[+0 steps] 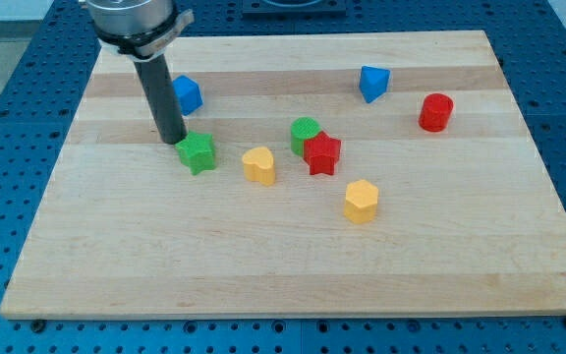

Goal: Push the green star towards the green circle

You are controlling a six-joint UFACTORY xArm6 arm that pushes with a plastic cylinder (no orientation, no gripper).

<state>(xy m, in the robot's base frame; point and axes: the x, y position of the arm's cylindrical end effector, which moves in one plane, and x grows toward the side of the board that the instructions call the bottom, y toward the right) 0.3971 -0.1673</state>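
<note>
The green star point(197, 152) lies on the wooden board point(263, 256), left of the middle. My tip point(171, 140) stands just to the star's upper left, touching or nearly touching it. The green circle point(304, 134) lies to the star's right, near the board's middle, with the red star point(321, 154) pressed against its lower right side. A yellow heart-shaped block point(259, 165) lies between the green star and the green circle, a little lower than both.
A blue block point(187, 94) lies just right of the rod, above the green star. Another blue block point(372, 83) and a red cylinder point(436, 112) lie at the upper right. A yellow hexagon point(361, 202) lies below the red star.
</note>
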